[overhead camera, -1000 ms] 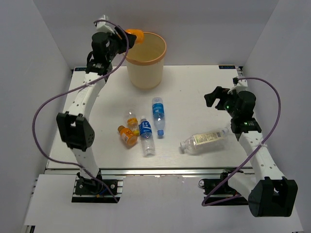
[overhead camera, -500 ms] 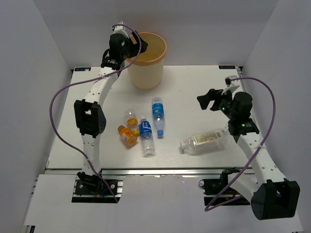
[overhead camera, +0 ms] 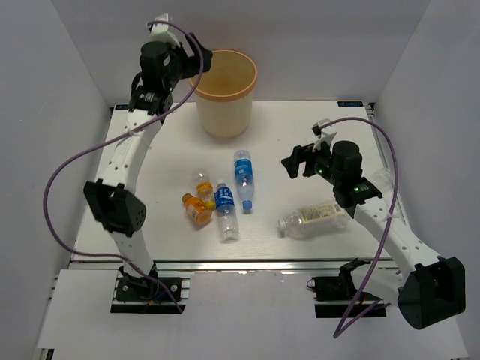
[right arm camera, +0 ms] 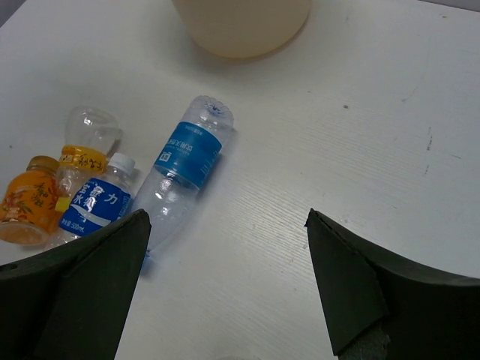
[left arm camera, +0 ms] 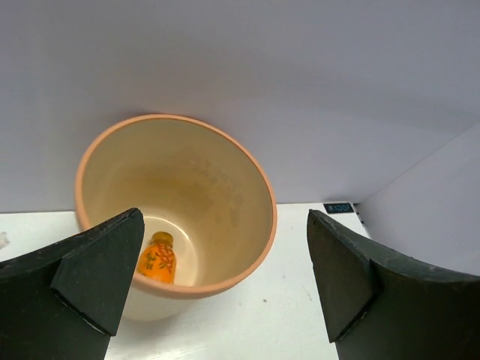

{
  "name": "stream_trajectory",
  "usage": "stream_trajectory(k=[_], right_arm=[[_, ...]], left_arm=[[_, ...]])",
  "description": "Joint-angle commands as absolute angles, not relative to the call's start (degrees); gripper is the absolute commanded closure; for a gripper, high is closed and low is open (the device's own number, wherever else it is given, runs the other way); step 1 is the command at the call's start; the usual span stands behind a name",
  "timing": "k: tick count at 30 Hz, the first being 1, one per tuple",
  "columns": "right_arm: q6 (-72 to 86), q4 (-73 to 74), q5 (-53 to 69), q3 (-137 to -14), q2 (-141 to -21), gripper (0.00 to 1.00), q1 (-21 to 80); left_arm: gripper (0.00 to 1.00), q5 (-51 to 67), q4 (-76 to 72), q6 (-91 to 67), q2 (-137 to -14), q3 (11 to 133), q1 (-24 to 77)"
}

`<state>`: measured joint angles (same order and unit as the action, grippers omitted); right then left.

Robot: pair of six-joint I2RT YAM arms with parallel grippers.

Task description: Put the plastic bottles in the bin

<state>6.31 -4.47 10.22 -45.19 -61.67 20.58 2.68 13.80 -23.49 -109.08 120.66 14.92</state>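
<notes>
The beige bin (overhead camera: 226, 94) stands at the back of the table. My left gripper (overhead camera: 196, 56) hangs open beside and above its rim, nothing between its fingers. In the left wrist view an orange bottle (left arm camera: 157, 259) lies on the floor of the bin (left arm camera: 255, 180), below the open left gripper (left arm camera: 225, 217). Several bottles lie on the table: two with blue labels (overhead camera: 244, 178) (overhead camera: 225, 208), two stubby orange ones (overhead camera: 197, 210) (overhead camera: 203, 182), and a larger clear one (overhead camera: 315, 217). My right gripper (overhead camera: 296, 161) is open above the table, right of the blue-label bottle (right arm camera: 184, 161).
The white walls close in behind and on both sides of the table (overhead camera: 300, 127). Purple cables loop from both arms. The bin's base (right arm camera: 240, 26) shows at the top of the right wrist view.
My left gripper opened and the orange bottle it held at the bin's rim now lies inside the bin. The right arm has moved left toward the bottles.
</notes>
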Motion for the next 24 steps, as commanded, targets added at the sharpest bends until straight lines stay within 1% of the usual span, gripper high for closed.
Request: stream_trajectory(k=[1,2,3,4,5,6,7,8,9,11,14,16,17,19,22,24], right_arm=[[5.09,-5.71,8.17,-48.25,-63.10,0.11,21.97],[5.53,-5.89,8.52,-48.34,-63.45,0.11,22.15],[5.97,-5.89,8.61,-48.43,-64.24,0.11,22.24],[6.32,-5.89,8.61,-48.60,-64.68,0.11,22.32],[6.24,-5.71,8.27,-48.95,-65.38,0.11,22.93],[6.33,-5.54,7.83,-49.22,-65.83,0.11,23.37],[5.89,-5.19,7.04,-49.57,-66.18,0.11,23.99],[5.54,-4.32,4.94,-50.18,-66.88,0.10,25.65],[5.10,-4.39,4.05,-50.36,-67.32,0.11,26.62],[5.44,-4.31,2.21,-50.62,-68.89,0.11,29.60],[6.94,-4.39,0.46,-51.15,-71.36,0.11,34.34],[10.18,-5.45,-3.58,-51.42,-74.70,0.11,37.07],[12.72,-6.06,-7.43,-51.59,-77.06,0.11,39.87],[15.72,-8.60,-11.32,-51.68,-79.44,0.11,43.13],[21.17,-10.37,-17.21,-52.64,-85.84,0.11,44.99],[24.06,-10.46,-18.54,-53.26,-88.14,0.11,45.52]], left_arm=[[0.02,-0.17,16.44,-19.96,-100.31,110.28,14.85],[0.02,-2.26,15.65,-20.30,-97.85,105.86,14.85],[0.02,-3.42,14.08,-20.82,-91.99,100.86,14.94],[0.02,-5.86,10.41,-21.53,-88.71,95.50,14.85],[0.02,-7.19,8.63,-22.06,-85.55,85.18,14.85],[0.02,-8.69,7.05,-22.76,-79.51,80.47,14.94],[0.02,-12.53,5.47,-23.81,-76.67,76.33,14.85],[0.02,-15.09,5.45,-24.78,-74.12,69.42,14.77],[0.02,-17.81,6.67,-26.18,-69.57,66.48,14.77],[0.02,-24.65,8.43,-29.78,-66.02,59.72,14.59],[0.02,-29.78,10.63,-33.31,-61.44,55.21,14.33],[0.02,-31.98,12.47,-35.15,-60.39,53.88,14.24],[0.02,-33.65,13.09,-35.50,-60.38,53.96,14.15],[0.02,-34.45,14.50,-36.56,-60.38,54.14,14.15],[0.02,-33.93,14.24,-36.91,-60.21,52.91,13.89],[0.02,-34.10,14.67,-37.00,-60.21,52.47,13.80]])
